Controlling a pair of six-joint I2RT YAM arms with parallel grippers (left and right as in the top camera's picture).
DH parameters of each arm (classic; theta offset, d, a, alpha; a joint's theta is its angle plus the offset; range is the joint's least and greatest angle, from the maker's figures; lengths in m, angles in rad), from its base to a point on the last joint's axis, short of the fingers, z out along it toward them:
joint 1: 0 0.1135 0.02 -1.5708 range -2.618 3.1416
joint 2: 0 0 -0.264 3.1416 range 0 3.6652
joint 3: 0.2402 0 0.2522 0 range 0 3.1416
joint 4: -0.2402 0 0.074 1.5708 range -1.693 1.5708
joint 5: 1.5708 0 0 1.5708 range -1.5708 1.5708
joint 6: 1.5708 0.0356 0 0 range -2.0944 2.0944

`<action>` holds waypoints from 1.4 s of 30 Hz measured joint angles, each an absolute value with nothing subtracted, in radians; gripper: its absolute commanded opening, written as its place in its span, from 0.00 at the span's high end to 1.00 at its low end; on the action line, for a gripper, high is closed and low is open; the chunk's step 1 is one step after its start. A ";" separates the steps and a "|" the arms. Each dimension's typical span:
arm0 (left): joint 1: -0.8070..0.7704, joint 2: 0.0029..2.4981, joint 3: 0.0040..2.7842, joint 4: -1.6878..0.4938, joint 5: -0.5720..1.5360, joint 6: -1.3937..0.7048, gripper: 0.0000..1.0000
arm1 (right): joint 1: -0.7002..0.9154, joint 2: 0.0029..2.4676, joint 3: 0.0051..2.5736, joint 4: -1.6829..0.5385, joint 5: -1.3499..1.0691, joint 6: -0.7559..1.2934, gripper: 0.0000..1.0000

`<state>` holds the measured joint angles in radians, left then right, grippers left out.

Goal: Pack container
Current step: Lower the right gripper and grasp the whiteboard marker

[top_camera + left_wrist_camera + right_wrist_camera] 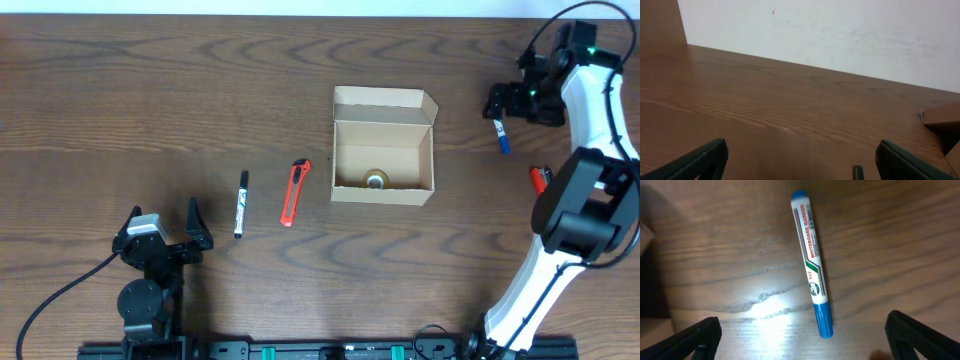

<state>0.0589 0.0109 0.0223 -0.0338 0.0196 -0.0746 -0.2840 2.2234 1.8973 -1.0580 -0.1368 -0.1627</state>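
The tan cardboard container (382,150) stands open at the table's middle, flap lid back, with a small roll of tape (376,181) inside. A blue-capped whiteboard marker (812,262) lies on the table under my open right gripper (805,337); overhead it (502,138) lies just below that gripper (512,102) at the far right. A black-capped marker (240,203) and an orange utility knife (294,192) lie left of the box. My left gripper (196,228) is open and empty at the front left, near the black marker, whose tip (858,172) shows in the left wrist view.
A red object (539,179) lies partly behind the right arm at the right edge. A box corner (942,116) shows at the right of the left wrist view. A white wall (840,30) stands beyond the table's far edge.
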 measured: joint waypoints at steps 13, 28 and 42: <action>0.059 0.011 0.022 -0.034 0.020 -0.075 0.05 | -0.284 2.299 1.897 -1.027 -0.147 -0.166 0.03; 0.059 0.011 0.022 -0.034 0.020 -0.075 0.05 | -0.284 2.305 1.897 -1.022 -0.150 -0.167 0.02; 0.059 0.011 0.022 -0.034 0.020 -0.075 0.05 | -0.284 2.327 1.897 -1.010 -0.150 -0.167 0.01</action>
